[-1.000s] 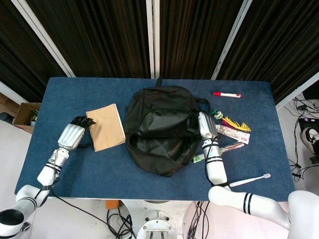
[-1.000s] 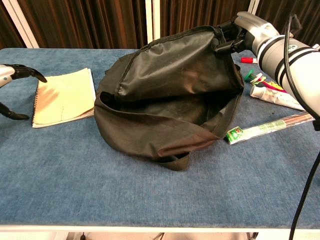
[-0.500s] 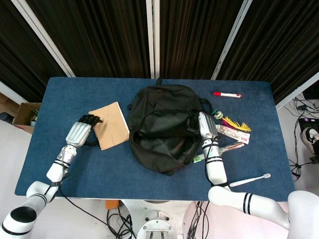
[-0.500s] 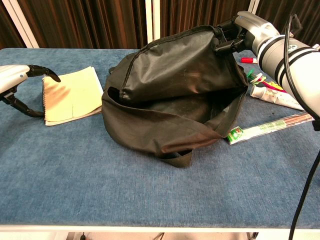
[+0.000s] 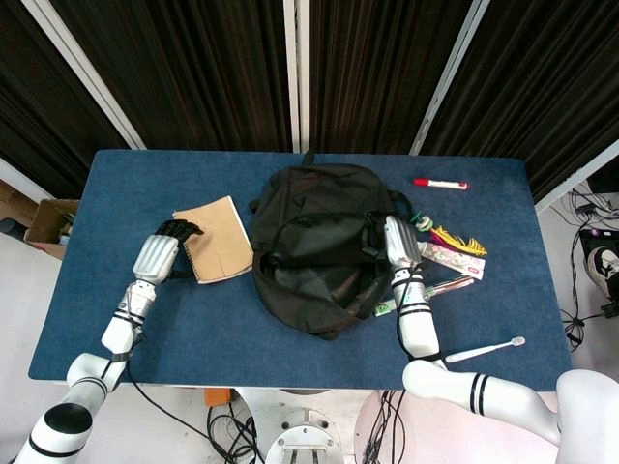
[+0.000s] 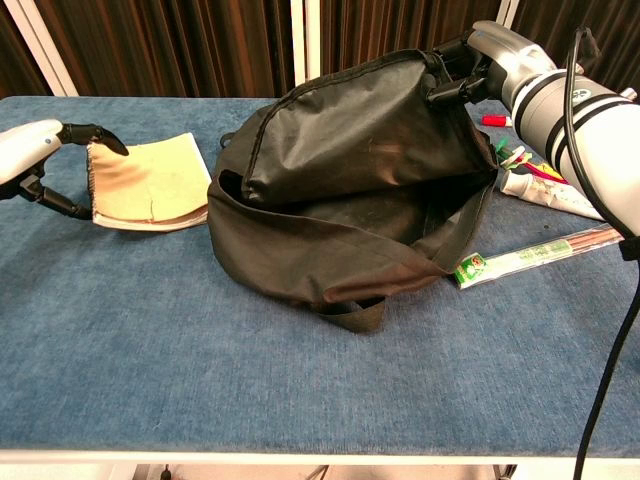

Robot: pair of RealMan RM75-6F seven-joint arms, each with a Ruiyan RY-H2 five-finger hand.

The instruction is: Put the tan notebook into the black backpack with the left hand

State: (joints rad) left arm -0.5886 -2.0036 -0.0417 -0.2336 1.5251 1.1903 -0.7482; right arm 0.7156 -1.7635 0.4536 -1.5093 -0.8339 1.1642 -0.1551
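at the spiral edge of the tan notebook (image 5: 219, 240), the left hand (image 5: 161, 253) was left of the black backpack (image 5: 319, 242); the right hand (image 6: 470, 62) clamped its upper rim.

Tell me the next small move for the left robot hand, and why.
Probably close the fingers on the tan notebook's spiral edge. The left robot hand is at its spiral edge, with that edge raised off the table, while the right robot hand holds the backpack's top up, leaving its mouth open.
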